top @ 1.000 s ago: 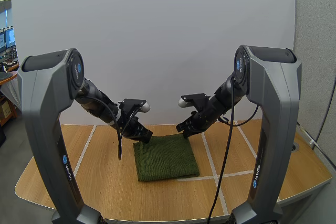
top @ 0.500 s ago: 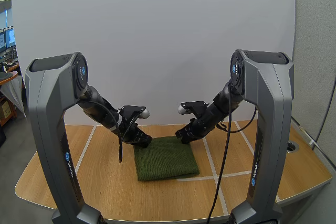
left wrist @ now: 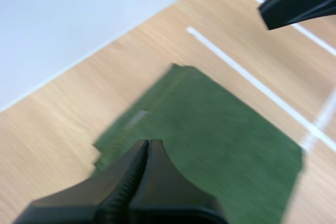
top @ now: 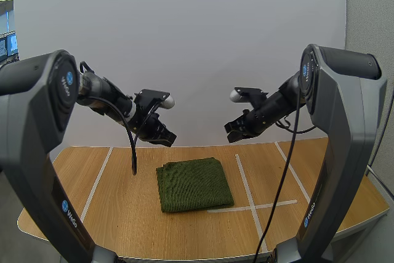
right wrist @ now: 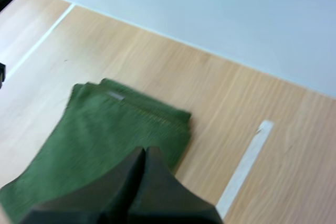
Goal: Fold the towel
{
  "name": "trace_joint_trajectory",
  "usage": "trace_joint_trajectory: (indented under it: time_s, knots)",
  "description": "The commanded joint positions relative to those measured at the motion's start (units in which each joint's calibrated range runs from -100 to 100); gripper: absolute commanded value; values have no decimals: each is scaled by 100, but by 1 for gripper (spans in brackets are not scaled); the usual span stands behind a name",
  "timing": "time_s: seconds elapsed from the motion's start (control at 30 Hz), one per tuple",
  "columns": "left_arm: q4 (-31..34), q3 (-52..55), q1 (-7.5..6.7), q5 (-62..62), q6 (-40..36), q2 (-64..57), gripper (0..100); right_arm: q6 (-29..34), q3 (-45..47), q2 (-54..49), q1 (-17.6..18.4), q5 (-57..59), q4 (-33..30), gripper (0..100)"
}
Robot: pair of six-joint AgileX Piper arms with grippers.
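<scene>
Wood counter (top: 117, 207), pale, with white tape lines (top: 244, 180) marking out a work zone. Left arm (top: 37, 121) and right arm (top: 335, 90) come in from either side, roughly mirrored, both raised well clear of the surface.

Towel (top: 194, 184) lies flat on the counter between the two arms, its right edge just beside the long tape line. It's green with a ribbed weave, in a compact rectangle. The right wrist view shows stacked layers at the far edge, so I'd judge it's more than one fold deep. Nothing is touching it.

Left tool (top: 166, 138) hangs above and outboard of the towel's far-left corner. Its fingers are pressed together on nothing and read as one dark wedge over the cloth in the left wrist view. Right tool (top: 234, 132) mirrors it above the far-right corner: fingers together, empty.

Why this pose: both are high and off the corners, which reads as clear-of-work, so the fold sits undisturbed.

My call: task looks done or very near. If another fold is wanted, both tools need to spread and drop to the far corners. The risk there is pinching only the top layer and dragging the stack open.

Small grey tag (left wrist: 137, 118) sits on top near the far edge.
</scene>
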Motion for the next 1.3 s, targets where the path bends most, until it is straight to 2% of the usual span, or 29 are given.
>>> trace_joint_trajectory:
  time_s: [0.0, 0.13, 0.3, 0.33, 0.37, 0.4, 0.43, 0.47, 0.53, 0.57, 0.6, 0.63, 0.8, 0.9, 1.0, 1.27]
  knots:
    - [625, -5, -17, 1898, -647, -550, 0, 114, -3, -184, -298, 1633, -392, 0]
    - [987, 305, -17, 2061, -850, -699, 0, 123, 138, -300, -498, 1633, -543, 0]
    - [1045, 883, -17, 1847, -849, -768, 0, 36, 541, -486, -696, 1633, -787, 0]
    - [1058, 1001, -17, 1744, -849, -768, 1, 14, 640, -474, -704, 1633, -852, 0]
    - [1066, 1118, -10, 1564, -849, -768, 6, -11, 747, -449, -704, 1633, -873, 0]
    - [1066, 1232, 0, 1441, -849, -768, 11, -55, 869, -450, -704, 1633, -873, 0]
    - [1066, 1334, 33, 1262, -849, -768, 22, -89, 984, -450, -704, 1633, -873, 0]
    - [1066, 1398, 78, 1172, -840, -768, 29, -136, 1096, -450, -704, 1633, -861, 0]
    - [1072, 1499, 209, 1017, -807, -768, 58, -208, 1270, -440, -704, 1442, -819, 0]
    - [1072, 1516, 240, 1017, -785, -768, 64, -273, 1311, -436, -697, 1366, -789, 0]
    - [1072, 1533, 357, 1004, -762, -768, 90, -309, 1349, -408, -685, 1286, -770, 0]
    - [1072, 1533, 445, 1004, -762, -755, 100, -309, 1346, -374, -660, 1170, -772, 0]
    - [648, 1533, 896, 1183, -602, -563, 100, -267, 1346, -151, -460, 658, -821, 0]
    - [85, 1533, 1093, 1881, -355, -246, 100, -256, 1346, -87, -360, 392, -796, 0]
    - [-369, 1533, 1143, 2272, -185, 182, 100, -256, 1346, -87, -304, 59, -780, 0]
    - [-640, 1487, 1143, 2152, 75, 1084, 100, -245, 1346, -87, -119, -725, -780, 0]
